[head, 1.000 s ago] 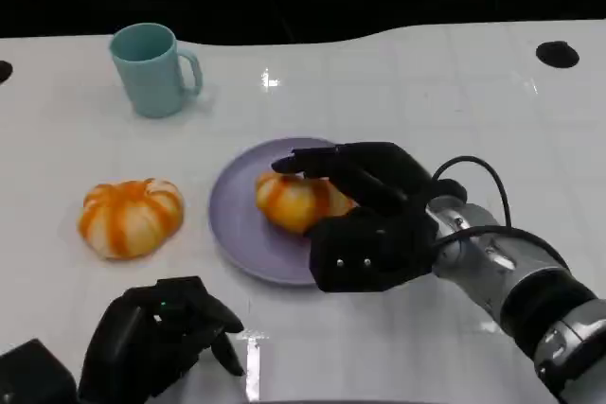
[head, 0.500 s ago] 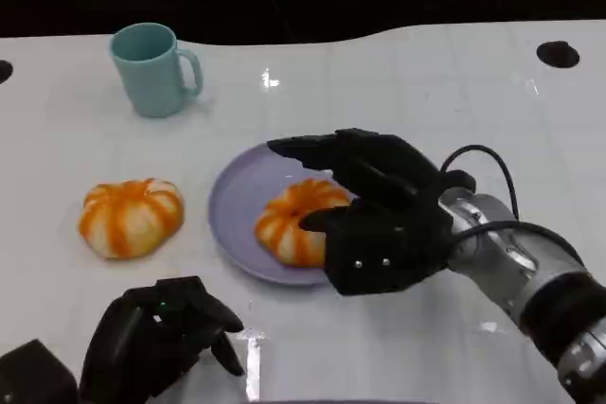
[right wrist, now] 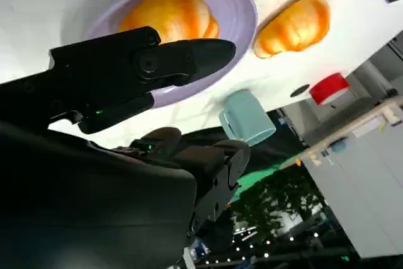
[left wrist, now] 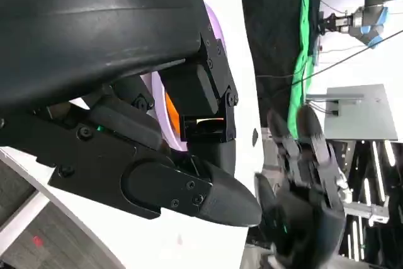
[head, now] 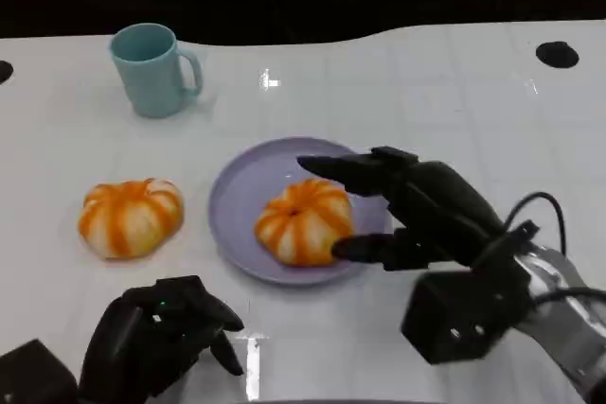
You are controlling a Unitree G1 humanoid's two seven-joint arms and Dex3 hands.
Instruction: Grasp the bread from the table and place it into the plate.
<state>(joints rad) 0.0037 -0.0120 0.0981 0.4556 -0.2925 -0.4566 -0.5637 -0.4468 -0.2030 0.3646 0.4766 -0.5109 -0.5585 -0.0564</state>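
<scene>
Since the earlier frame the right hand (head: 417,219) has drawn back off the bread (head: 303,220), fingers spread and empty. A second bread (head: 130,217) sits on the table (head: 398,82); the left hand (head: 156,333) seems curled, empty. On the plate (head: 237,196), the bread looks delivered.

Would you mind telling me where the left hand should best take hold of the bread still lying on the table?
Probably across the round sides of the bread on the table, coming down from above. It lies flat as a low ribbed dome, apart from the plate and cup, so its flanks are free for the left hand.
</scene>
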